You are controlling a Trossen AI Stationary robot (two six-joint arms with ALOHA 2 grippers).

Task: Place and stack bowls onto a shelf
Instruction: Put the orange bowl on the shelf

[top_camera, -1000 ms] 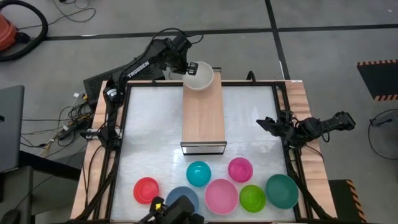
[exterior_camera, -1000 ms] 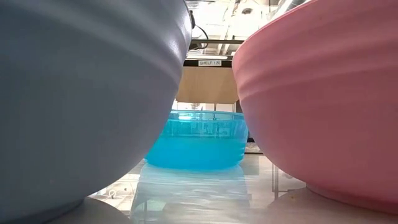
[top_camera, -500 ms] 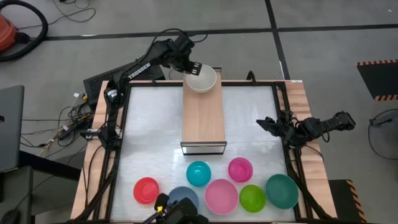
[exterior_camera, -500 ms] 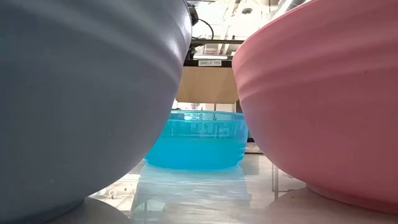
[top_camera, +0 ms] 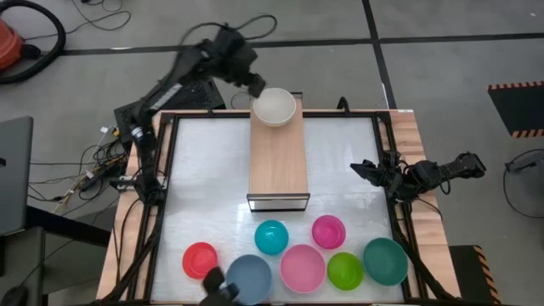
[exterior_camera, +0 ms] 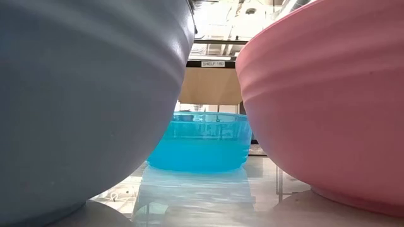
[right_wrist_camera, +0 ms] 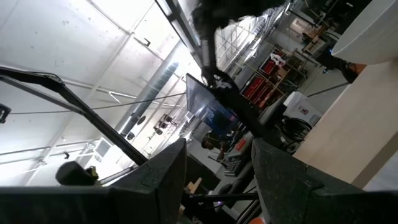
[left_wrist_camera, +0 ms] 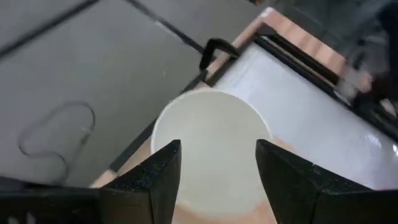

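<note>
White bowl (top_camera: 274,107) at shelf (top_camera: 278,161) end.

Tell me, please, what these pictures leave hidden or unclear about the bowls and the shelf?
- Low view: the grey-blue bowl and light pink bowl fill the frame, hiding most of the shelf and everything on it.
- High view: the left gripper is motion-blurred.
- Left wrist view: the white bowl is partly covered by the fingers.

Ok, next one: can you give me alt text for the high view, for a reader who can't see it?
Seen from above, a white bowl sits at the far end of the wooden shelf, with the open left gripper just beside it, holding nothing. Seven coloured bowls cluster along the table's near edge. The right gripper rests open at the right rim.
</note>
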